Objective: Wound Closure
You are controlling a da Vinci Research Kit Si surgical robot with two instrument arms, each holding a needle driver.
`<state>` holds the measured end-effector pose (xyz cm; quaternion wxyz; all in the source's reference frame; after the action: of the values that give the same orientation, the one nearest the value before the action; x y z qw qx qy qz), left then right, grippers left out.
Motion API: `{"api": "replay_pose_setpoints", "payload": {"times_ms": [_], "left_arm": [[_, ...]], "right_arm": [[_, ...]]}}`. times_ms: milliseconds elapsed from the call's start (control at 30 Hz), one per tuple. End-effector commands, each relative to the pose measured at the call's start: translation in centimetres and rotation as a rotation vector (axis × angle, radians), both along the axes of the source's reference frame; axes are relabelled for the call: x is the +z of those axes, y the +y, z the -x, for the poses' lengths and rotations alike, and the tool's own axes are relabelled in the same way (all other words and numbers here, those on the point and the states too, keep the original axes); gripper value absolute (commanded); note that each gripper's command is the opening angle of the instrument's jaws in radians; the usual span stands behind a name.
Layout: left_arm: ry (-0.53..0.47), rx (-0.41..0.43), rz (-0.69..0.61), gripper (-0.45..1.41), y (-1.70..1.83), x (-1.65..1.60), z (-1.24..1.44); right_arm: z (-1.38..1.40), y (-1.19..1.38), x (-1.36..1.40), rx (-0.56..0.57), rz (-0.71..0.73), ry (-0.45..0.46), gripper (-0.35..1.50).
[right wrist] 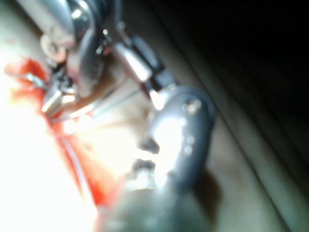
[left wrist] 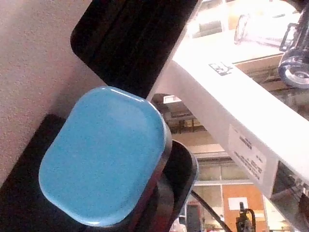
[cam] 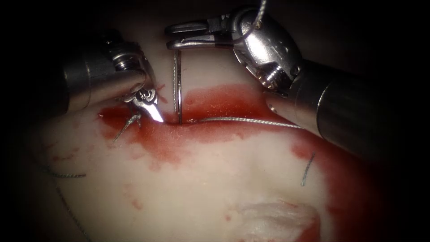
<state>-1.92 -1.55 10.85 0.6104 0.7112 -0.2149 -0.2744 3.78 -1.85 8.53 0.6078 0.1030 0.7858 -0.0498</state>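
The needle (cam: 178,85) stands upright, seen edge-on, with its lower end in the tissue (cam: 215,179) at the cut (cam: 188,122). My right tool (cam: 172,36) comes in from the right. Its jaws are slightly apart just above the needle's upper end and hold nothing. My left tool (cam: 154,113) points down at the cut just left of the needle. Its jaws are shut, with nothing visible between them. Thread (cam: 251,121) runs from the cut toward the right, and another strand (cam: 174,80) hangs beside the needle. In the right wrist view, the right tool (right wrist: 140,67) reaches toward the left tool (right wrist: 55,99).
Red fluid (cam: 215,101) pools around the cut and down the right side. Cut thread ends lie at the left of the cut (cam: 126,126), at the right (cam: 308,168) and at the far left (cam: 67,175). A thread loop (cam: 259,18) lies over the right tool's wrist.
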Motion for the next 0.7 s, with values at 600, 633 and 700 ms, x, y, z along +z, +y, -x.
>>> {"api": "replay_pose_setpoints", "payload": {"times_ms": [600,633,700], "left_arm": [[-0.005,-0.003,0.005,-0.45,0.10,-0.05,0.06],[-0.005,-0.003,0.005,-0.45,0.10,-0.05,0.06],[-0.005,-0.003,0.005,-0.45,0.10,-0.05,0.06]], "right_arm": [[-0.08,0.10,0.02,-0.003,-0.140,-0.035,-0.35],[-0.08,0.09,0.02,-0.005,-0.152,-0.035,-0.35],[-0.08,0.08,0.02,-0.009,-0.169,-0.035,-0.35]]}}
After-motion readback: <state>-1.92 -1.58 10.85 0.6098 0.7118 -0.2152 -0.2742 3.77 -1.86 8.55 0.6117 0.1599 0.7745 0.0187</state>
